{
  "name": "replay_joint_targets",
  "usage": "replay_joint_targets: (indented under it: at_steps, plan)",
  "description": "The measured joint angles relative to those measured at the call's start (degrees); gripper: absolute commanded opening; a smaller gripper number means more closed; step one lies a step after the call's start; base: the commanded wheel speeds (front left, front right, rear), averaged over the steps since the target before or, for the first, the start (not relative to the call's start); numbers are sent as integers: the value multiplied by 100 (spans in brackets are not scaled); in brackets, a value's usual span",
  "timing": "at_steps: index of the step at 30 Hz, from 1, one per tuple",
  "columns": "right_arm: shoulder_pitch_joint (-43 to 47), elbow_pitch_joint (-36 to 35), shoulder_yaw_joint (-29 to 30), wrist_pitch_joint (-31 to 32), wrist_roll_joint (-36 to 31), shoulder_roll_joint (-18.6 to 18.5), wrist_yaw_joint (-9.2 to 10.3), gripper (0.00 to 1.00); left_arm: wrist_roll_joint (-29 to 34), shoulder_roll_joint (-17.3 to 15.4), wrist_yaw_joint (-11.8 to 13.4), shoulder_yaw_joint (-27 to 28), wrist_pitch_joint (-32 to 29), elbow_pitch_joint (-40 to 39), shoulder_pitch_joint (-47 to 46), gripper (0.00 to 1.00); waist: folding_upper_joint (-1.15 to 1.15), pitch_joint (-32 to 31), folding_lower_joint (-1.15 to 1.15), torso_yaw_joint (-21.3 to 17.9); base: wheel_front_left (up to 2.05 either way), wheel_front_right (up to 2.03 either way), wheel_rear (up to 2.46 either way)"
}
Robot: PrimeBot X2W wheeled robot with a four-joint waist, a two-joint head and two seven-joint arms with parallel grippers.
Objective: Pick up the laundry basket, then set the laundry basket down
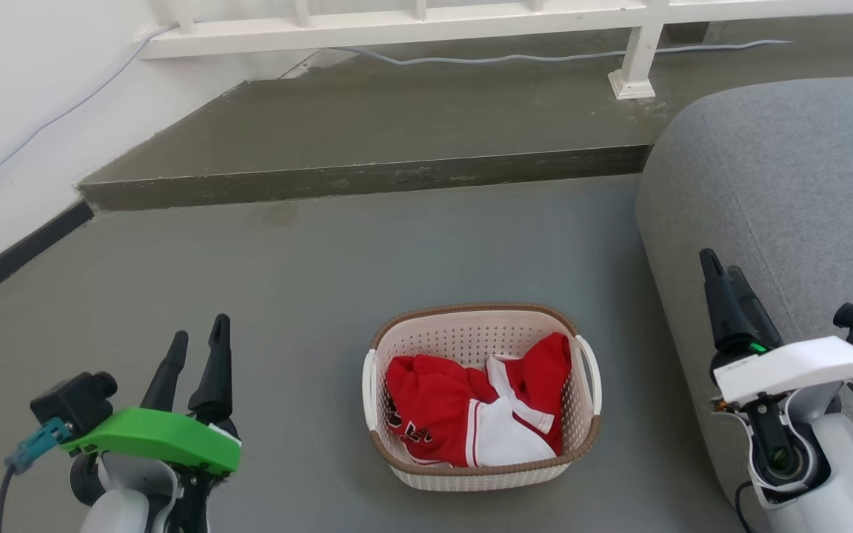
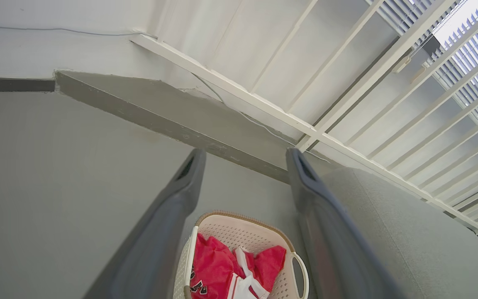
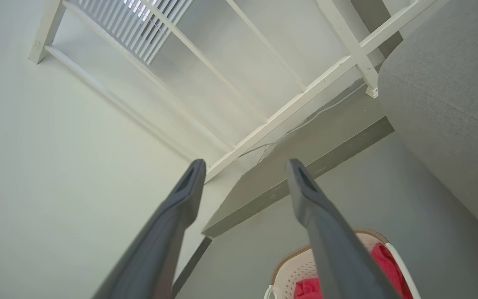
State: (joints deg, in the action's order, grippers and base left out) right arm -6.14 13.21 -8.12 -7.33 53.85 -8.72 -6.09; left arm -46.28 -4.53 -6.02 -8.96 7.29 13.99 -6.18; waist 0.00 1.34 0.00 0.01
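The laundry basket stands on the grey floor between my arms, cream-white and perforated, with a brown rim and a white handle on each side. Red and white clothes lie in it. My left gripper is open to the basket's left, well apart from it, fingers pointing up the head view. Open too, my right gripper hovers to the basket's right, in front of the grey sofa. The left wrist view has the basket low between the open fingers. In the right wrist view the basket sits at the bottom edge.
A grey sofa rises close on the right of the basket. A raised concrete step crosses the floor behind it, with a white railing and a cable on top. A white wall with a dark skirting runs along the left.
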Motion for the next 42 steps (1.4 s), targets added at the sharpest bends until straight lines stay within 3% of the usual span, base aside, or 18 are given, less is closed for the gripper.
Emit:
replay_joint_targets:
  at_steps: [19,42]
  plan:
    - [-60,178,-320,-356,-1543,-48,226,100,1679,42,125,-244,370,-92,-90,100,0,-2,0,-23,0,0,0]
    - [-282,270,-488,-683,-2771,-44,319,100,2985,145,155,-353,697,-155,-230,100,0,58,0,-27,0,0,0]
